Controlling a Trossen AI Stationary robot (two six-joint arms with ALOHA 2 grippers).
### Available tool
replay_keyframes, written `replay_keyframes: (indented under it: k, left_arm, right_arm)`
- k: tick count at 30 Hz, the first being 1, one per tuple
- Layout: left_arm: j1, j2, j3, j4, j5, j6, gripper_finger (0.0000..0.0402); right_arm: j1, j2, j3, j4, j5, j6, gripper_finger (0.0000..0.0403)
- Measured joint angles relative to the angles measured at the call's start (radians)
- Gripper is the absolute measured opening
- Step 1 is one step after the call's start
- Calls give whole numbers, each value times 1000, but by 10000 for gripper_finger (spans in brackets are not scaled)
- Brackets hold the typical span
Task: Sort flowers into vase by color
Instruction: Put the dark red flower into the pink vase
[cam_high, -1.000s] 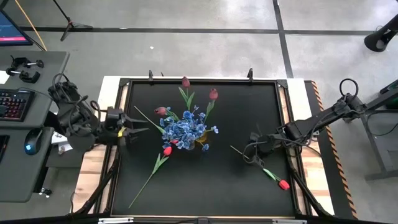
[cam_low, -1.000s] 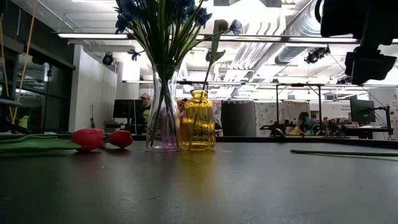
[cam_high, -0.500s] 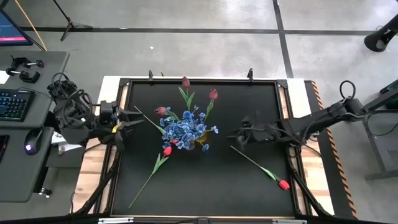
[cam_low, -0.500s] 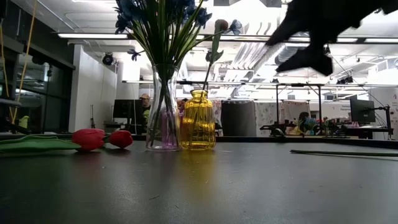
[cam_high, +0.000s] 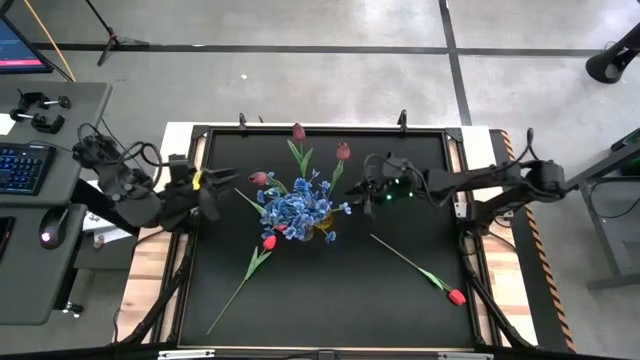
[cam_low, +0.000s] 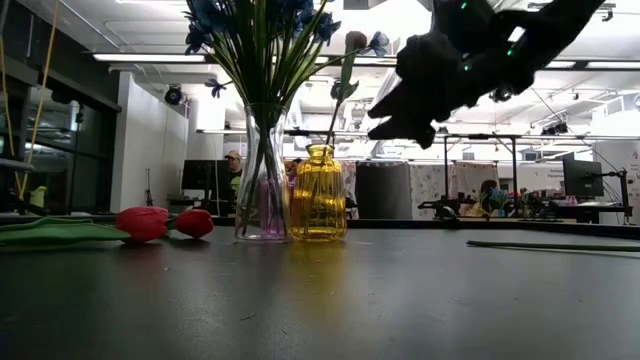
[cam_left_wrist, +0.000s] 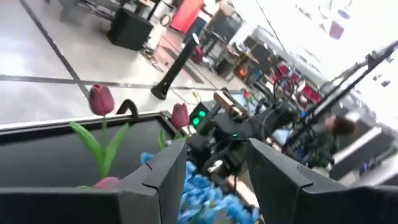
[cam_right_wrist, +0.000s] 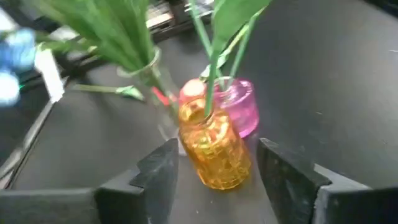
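Blue blossom bunches (cam_high: 298, 208) already fill the clear glass vase (cam_low: 262, 190); maroon tulips (cam_high: 343, 151) stand in vases; 3 red tulips (cam_high: 456, 296) lie on the black tabletop (cam_high: 340, 290); right end effector (cam_high: 368, 192) spread, empty, near the amber ribbed vase (cam_right_wrist: 214, 149); left end effector (cam_high: 205, 186) spread, empty.

Blue blossoms (cam_low: 255, 20) cut off above

Three vases (cam_right_wrist: 214, 149) (three red tulips (cam_high: 456, 296) loose)
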Motion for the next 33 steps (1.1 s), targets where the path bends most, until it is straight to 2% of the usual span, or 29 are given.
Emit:
replay_keyframes:
  k: [6,9,17,22,33]
  left_arm:
    - [60,102,0,182,1,25,157]
    - [81,149,0,257,1,40,157]
    - [127,193,0,301,13,52,157]
    - [133,192,0,312,18,52,157]
    - [133,191,0,310,18,79,157]
  right_arm:
    - [-94,52,0,167,-242,-77,186]
    - [-113,77,0,228,-304,-77,186]
    - [-110,218,0,438,-305,-3,185]
    - [-110,262,0,535,-303,40,185]
    - [-85,262,0,556,-228,53,170]
